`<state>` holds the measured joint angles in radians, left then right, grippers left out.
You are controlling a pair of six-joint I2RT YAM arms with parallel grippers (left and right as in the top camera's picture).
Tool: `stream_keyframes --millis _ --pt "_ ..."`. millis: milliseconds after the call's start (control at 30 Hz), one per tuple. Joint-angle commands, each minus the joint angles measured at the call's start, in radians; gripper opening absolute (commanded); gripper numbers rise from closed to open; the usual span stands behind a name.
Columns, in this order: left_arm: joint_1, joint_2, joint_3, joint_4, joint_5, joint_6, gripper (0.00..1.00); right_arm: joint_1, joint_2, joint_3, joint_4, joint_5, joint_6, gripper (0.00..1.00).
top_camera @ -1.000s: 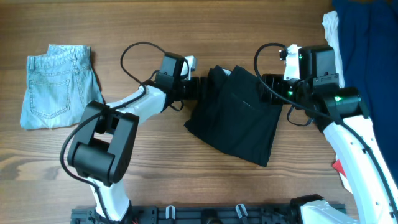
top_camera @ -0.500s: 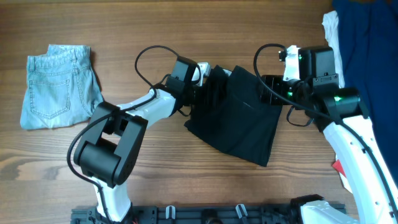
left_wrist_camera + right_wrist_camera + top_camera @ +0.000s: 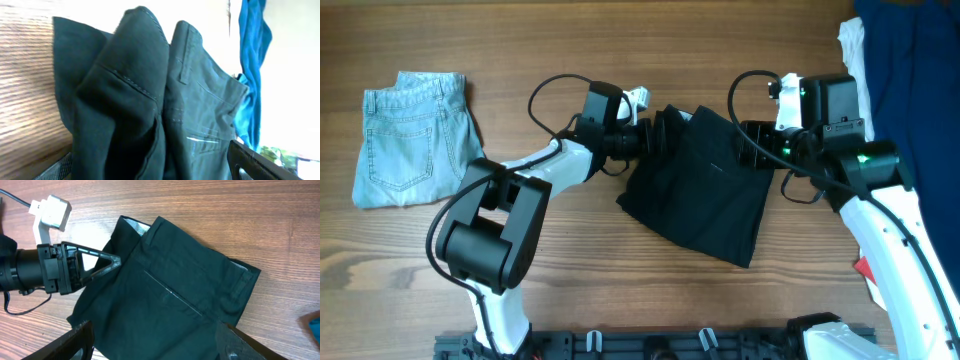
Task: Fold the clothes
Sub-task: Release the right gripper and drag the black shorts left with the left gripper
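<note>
denim shorts (image 3: pixel 415 140) sit well left of black shorts (image 3: pixel 705 190) with bare wood between, left gripper (image 3: pixel 660 137) released, jaws wide at their bunched upper-left edge, right gripper (image 3: pixel 752 148) likewise released at their upper-right edge, blue garment (image 3: pixel 920 80) further right, open wood below their hem

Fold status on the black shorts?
Done: the black shorts look doubled over once, in a rough, skewed bundle. In hand: left gripper open at their left edge with bunched fabric between its jaws, right gripper open over the right edge. Left: squaring the bundle into a neat fold.
</note>
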<state>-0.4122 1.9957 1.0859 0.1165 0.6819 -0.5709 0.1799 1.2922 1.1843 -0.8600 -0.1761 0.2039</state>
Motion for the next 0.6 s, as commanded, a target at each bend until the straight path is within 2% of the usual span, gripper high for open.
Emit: stream_keyframes --millis 0,233,400,500,567 --pt "-0.013 0.013 -0.005 -0.019 0.057 -0.002 0.88 0.005 -0.006 -0.013 0.002 -0.005 0.008 0.78" --pt "-0.053 0.018 -0.005 -0.158 -0.157 0.097 0.88 0.005 -0.006 -0.013 -0.014 -0.005 0.009 0.78" --pt "-0.087 0.044 -0.005 -0.159 -0.156 0.099 0.87 0.005 -0.006 -0.013 -0.015 -0.005 0.011 0.78" --pt "-0.108 0.049 -0.005 -0.158 -0.157 0.100 0.82 0.005 -0.006 -0.013 -0.016 -0.005 0.013 0.78" --pt "-0.113 0.049 -0.005 -0.154 -0.161 0.100 0.75 0.005 -0.006 -0.013 -0.016 -0.005 0.013 0.78"
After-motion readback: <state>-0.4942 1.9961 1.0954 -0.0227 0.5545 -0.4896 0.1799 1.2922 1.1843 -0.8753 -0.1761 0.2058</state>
